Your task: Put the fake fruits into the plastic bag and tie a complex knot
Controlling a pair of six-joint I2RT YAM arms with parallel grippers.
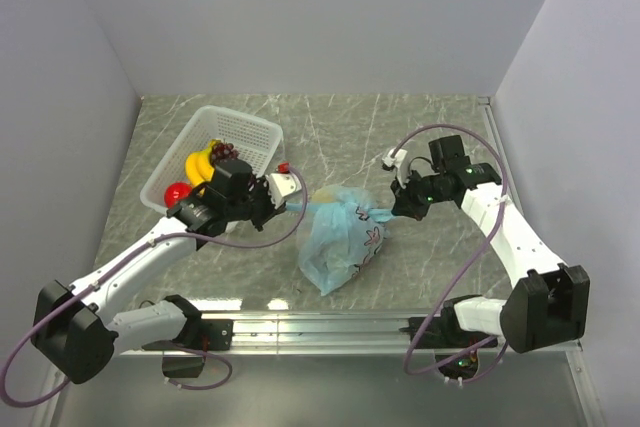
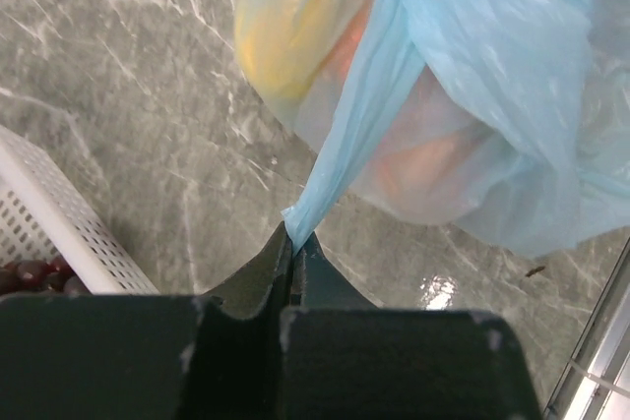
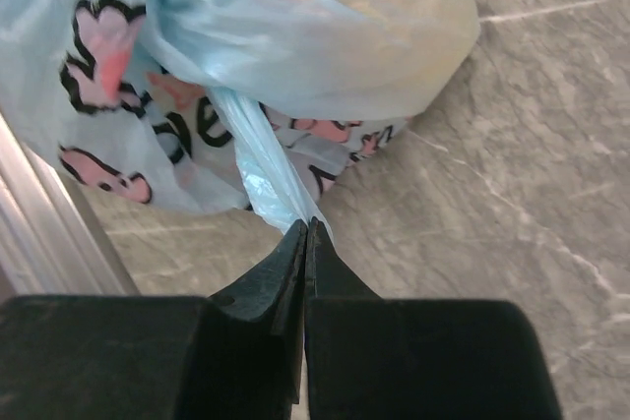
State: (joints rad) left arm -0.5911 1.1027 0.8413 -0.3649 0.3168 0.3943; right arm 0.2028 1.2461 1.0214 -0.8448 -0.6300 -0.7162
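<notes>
The light-blue plastic bag (image 1: 340, 237) with dark and pink prints lies mid-table, bulging with fake fruits; yellow and orange shapes (image 2: 285, 36) show through its skin. My left gripper (image 1: 290, 205) is shut on one handle strip (image 2: 345, 135), stretched taut to the left of the bag. My right gripper (image 1: 392, 212) is shut on the other handle strip (image 3: 261, 169), to the bag's right. The strips meet in a bunch on top of the bag (image 1: 352, 211); I cannot tell whether a knot is there. Bananas (image 1: 200, 162), grapes (image 1: 224, 152) and a red apple (image 1: 178, 191) lie in the basket.
The white latticed basket (image 1: 250, 132) stands at the back left, just behind my left arm. A small red cable plug sits on my left wrist camera. A metal rail (image 1: 330, 322) runs along the near edge. Grey walls close in the table.
</notes>
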